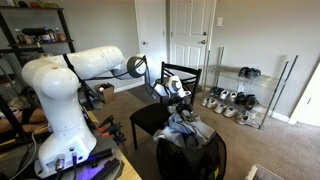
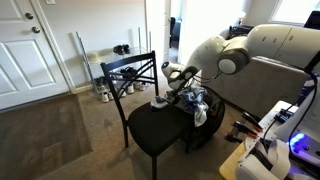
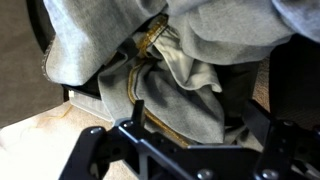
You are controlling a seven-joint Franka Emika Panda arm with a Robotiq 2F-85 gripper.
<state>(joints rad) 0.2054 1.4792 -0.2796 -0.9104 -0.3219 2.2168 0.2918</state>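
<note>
The robot's gripper (image 1: 178, 92) hangs right next to the black chair (image 1: 148, 120), just past the seat edge and a bit above it. It's open wide and holds nothing. In the wrist view the gripper (image 3: 190, 122) comes in from the bottom, and one dark finger (image 3: 138, 108) pokes up w/ only cloth behind it. Right in front of it are grey jeans (image 3: 120, 70), all crumpled, w/ yellow stitching along a seam and a paler inside bit showing. The fingers look v. close to the jeans, but I can't tell if they touch. In both exterior views the jeans are part of a pile of clothes (image 1: 186, 128) that sits heaped on a black basket (image 1: 195, 158), and the basket stands on the carpet touching or almost touching the chair's side. From another spot in the room, the gripper (image 2: 168, 88) is over the chair's (image 2: 150, 128) seat edge, and the pile of clothes (image 2: 198, 106) is just beside that, on the side where the big white arm (image 2: 270, 50) comes from. Behind the chair, well apart from it, a wire shoe rack (image 1: 245, 95) stands by the wall w/ pairs of shoes (image 1: 228, 100) on it. White doors (image 1: 190, 35) are also behind the chair, next to the rack. Brown carpet (image 2: 50, 130) lies in front of the chair.
</note>
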